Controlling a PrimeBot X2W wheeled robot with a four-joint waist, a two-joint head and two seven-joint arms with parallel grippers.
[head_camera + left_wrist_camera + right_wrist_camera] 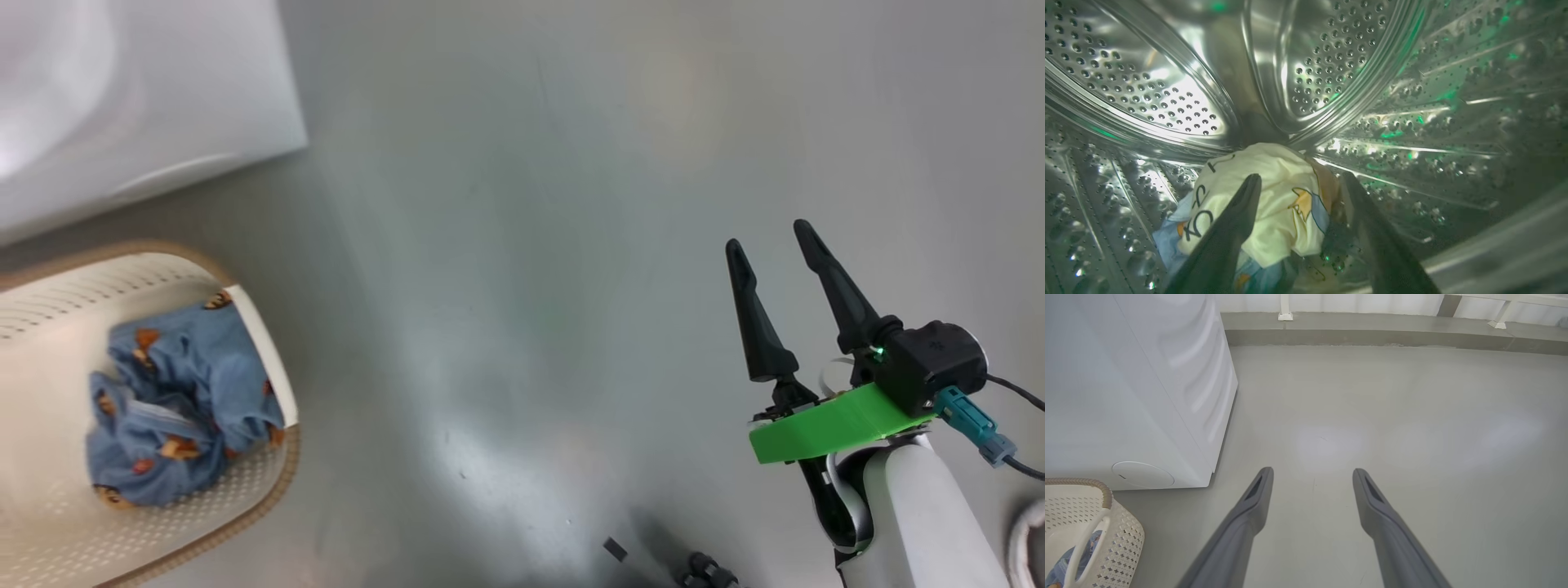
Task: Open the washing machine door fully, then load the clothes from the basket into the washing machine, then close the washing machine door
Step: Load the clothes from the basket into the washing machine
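**Me:** My left pincer (1300,175) stands open inside the drum (1167,94), the cream garment (1278,196) lying between its fingers (1229,232), toward twelve o'clock.

**Partner:** What could go wrong?

**Me:** Cloth may snag a fingertip as I withdraw and get dragged out. The blue garment (171,392) lies in the basket (282,465), at nine o'clock from my open right pincer (769,237).

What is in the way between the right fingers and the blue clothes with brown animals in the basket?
Nothing visible. The right gripper, fingers open, hovers over bare grey floor, apart from the cream plastic perforated basket. The light blue garment with orange-brown animal print lies inside it, uncovered.
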